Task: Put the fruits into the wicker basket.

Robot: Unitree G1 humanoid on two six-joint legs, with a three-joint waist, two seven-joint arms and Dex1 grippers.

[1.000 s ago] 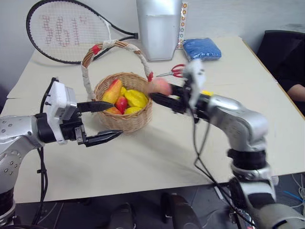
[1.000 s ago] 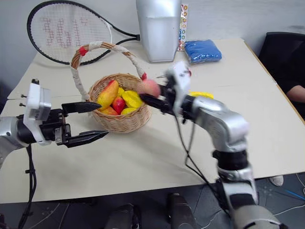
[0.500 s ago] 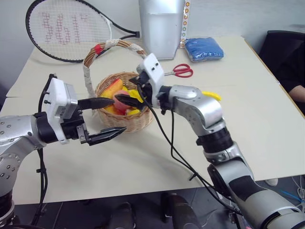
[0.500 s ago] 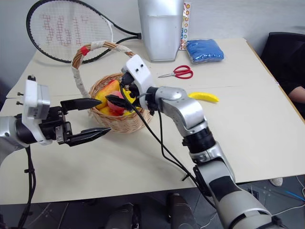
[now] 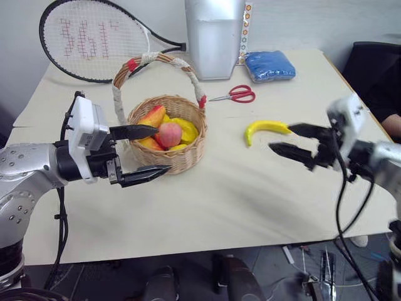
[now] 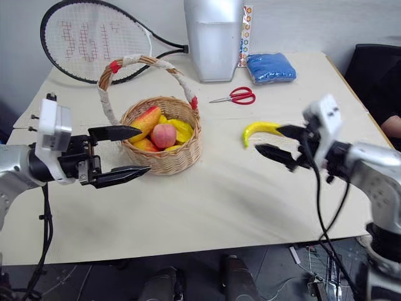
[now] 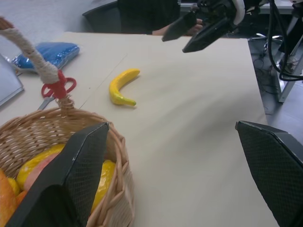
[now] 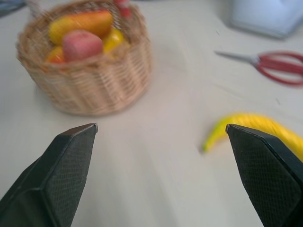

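Observation:
The wicker basket (image 5: 185, 158) stands left of the table's middle, its cloth-wrapped handle arching above. Inside it a pink-orange peach (image 5: 170, 133) lies on top, with a red-to-yellow mango (image 5: 152, 117) and other yellow fruits (image 5: 187, 130) beside it. A yellow banana (image 5: 266, 128) lies on the table to the basket's right. My left gripper (image 5: 163, 149) is open, empty, and level at the basket's near-left side, its fingers hovering clear of the wall. My right gripper (image 5: 281, 138) hovers open and empty just right of the banana, pointing toward it and the basket (image 8: 94, 90).
Red-handled scissors (image 5: 237, 95) lie behind the banana. A tennis racket (image 5: 88, 41), a silver container (image 5: 214, 37) and a blue pouch (image 5: 269, 64) line the table's far side. A person's hand (image 5: 393, 123) and a dark chair sit at the right edge.
My right gripper opened over the basket, left the peach inside, then swung far to the right and now hangs beside the banana. My left gripper has stayed put.

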